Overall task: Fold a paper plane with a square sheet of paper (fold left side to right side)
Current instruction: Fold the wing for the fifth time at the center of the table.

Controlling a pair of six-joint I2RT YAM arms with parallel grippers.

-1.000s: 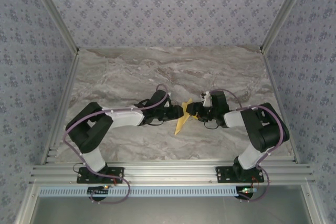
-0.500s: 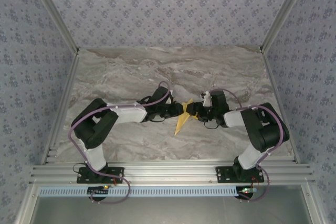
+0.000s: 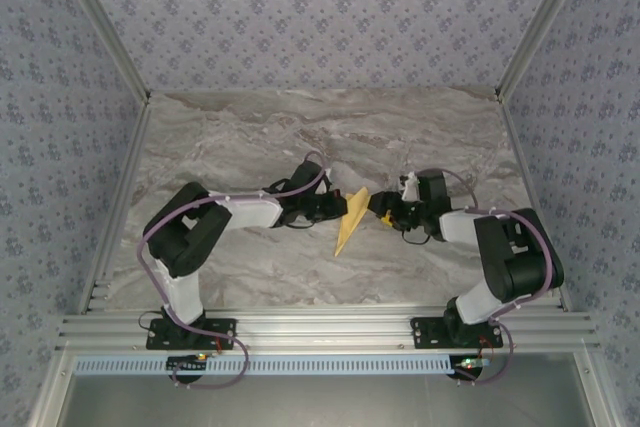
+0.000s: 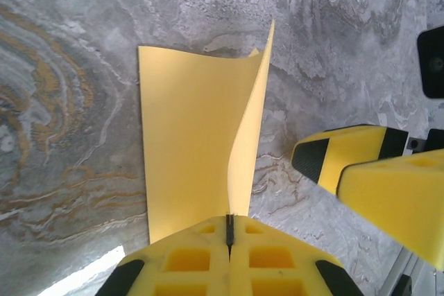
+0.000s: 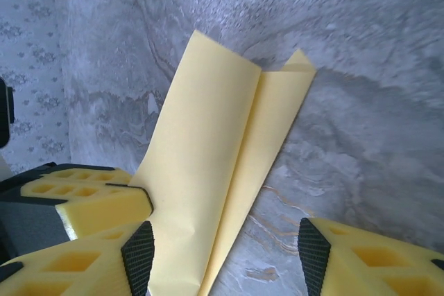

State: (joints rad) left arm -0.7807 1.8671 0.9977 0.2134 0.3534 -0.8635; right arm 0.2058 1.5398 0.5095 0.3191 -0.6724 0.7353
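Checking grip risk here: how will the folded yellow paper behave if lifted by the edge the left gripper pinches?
Probably floppy: the folded paper has a raised flap that bows away from where the left gripper pinches it. Likely very light, being one thin sheet. Pushed, it might skate over the smooth marble table.

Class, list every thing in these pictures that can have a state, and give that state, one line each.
Paper: folded and creased lengthwise, one flap lifted off the table.
Left gripper: shut on the lifted flap of the paper.
Right gripper: open, both fingers to the right of the paper, not gripping it.
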